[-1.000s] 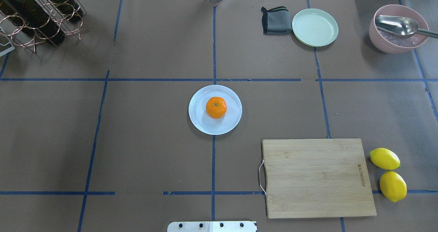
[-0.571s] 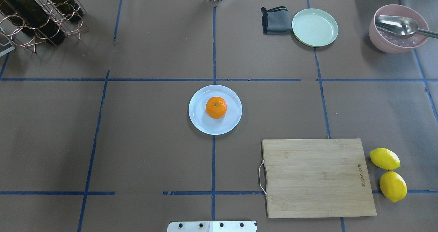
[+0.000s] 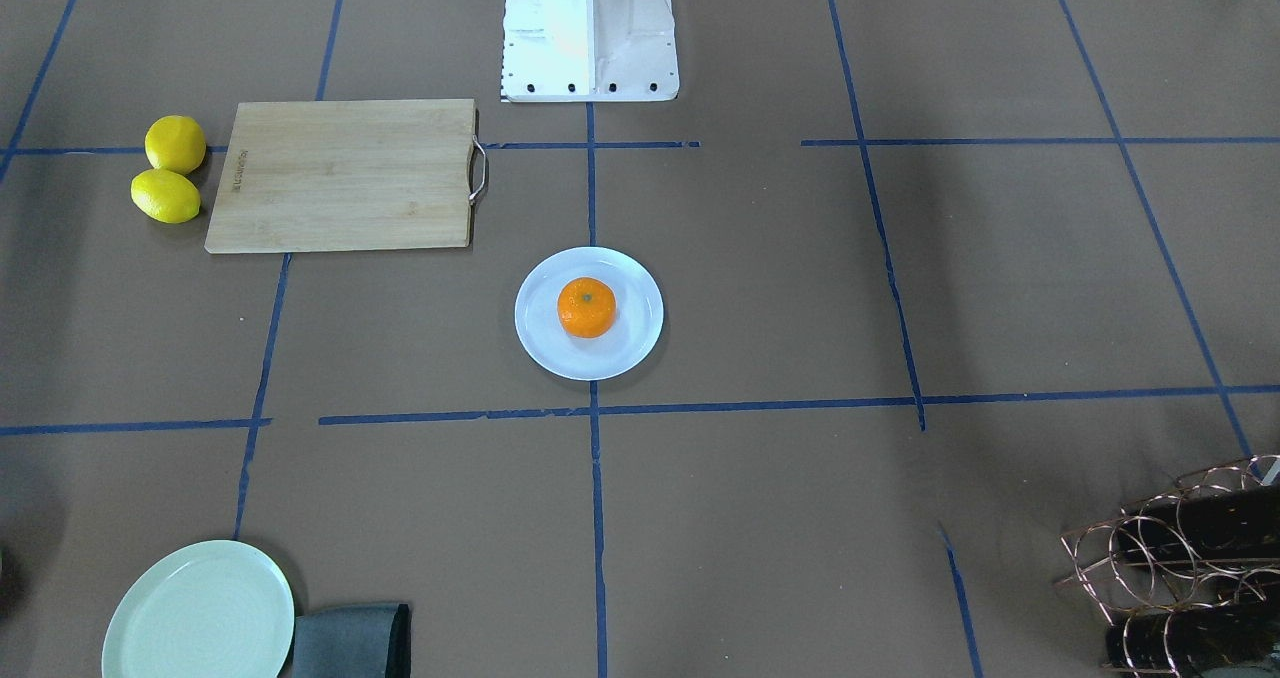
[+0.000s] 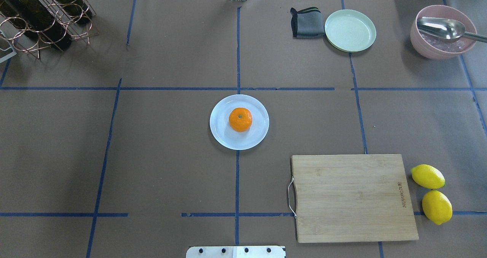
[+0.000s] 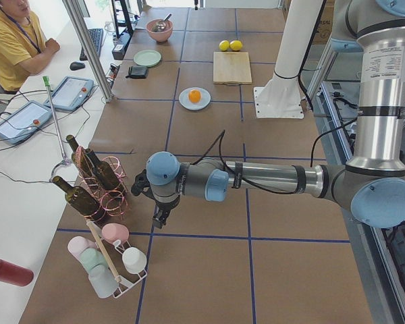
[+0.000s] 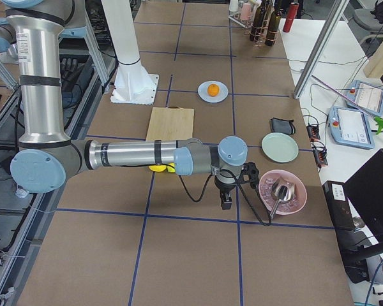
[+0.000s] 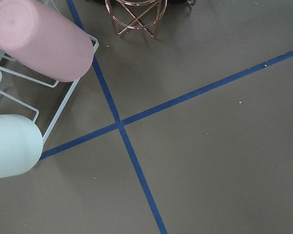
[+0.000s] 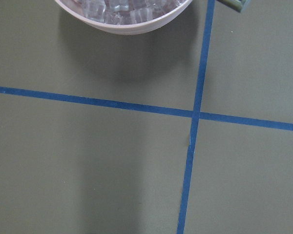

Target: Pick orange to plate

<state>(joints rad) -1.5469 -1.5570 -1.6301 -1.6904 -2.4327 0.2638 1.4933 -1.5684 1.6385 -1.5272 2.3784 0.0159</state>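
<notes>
The orange [image 4: 240,119] rests in the middle of the pale bluish-white plate [image 4: 218,134] at the table's centre; it also shows as the orange [image 3: 586,307] on the plate [image 3: 538,343] in the front-facing view. My left gripper [image 5: 160,219] hangs near the table's left end beside the wine rack, far from the plate. My right gripper [image 6: 226,203] hangs near the table's right end next to the pink bowl. Both show only in the side views, and both are open. The wrist views show table and tape, with cups and parts of the racks in the left one and the pink bowl in the right one.
A wooden cutting board [image 4: 352,197] lies front right with two lemons [image 4: 427,176] beside it. A pale green plate [image 4: 350,30], a grey cloth [image 4: 305,22] and a pink bowl with a spoon [image 4: 441,33] stand at the back right. A wine rack [image 4: 42,14] is back left, a cup rack [image 5: 108,263] beyond it.
</notes>
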